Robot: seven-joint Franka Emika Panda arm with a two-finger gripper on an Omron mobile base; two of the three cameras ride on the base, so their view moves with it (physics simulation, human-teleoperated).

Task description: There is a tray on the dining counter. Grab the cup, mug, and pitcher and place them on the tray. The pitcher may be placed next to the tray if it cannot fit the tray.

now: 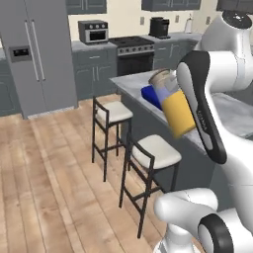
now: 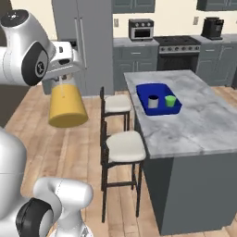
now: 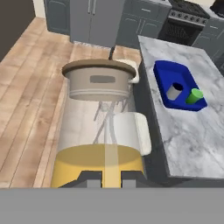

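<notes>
The pitcher (image 3: 99, 127) is closest, hanging in the air over the wood floor (image 1: 44, 173) and well short of the desk (image 2: 199, 120). Its long axis runs top to bottom with a slight tilt, clear upper part up and yellow base down. The tool (image 3: 105, 177) is nearly closed, pinching the pitcher. On the desk, the blue tray (image 2: 144, 102) lies toward the far end, near the edge above two stools (image 2: 122, 146), its long side running along that edge. Inside it the mug (image 2: 153, 101) and green cup (image 2: 170, 100) stand upright, side by side and apart.
</notes>
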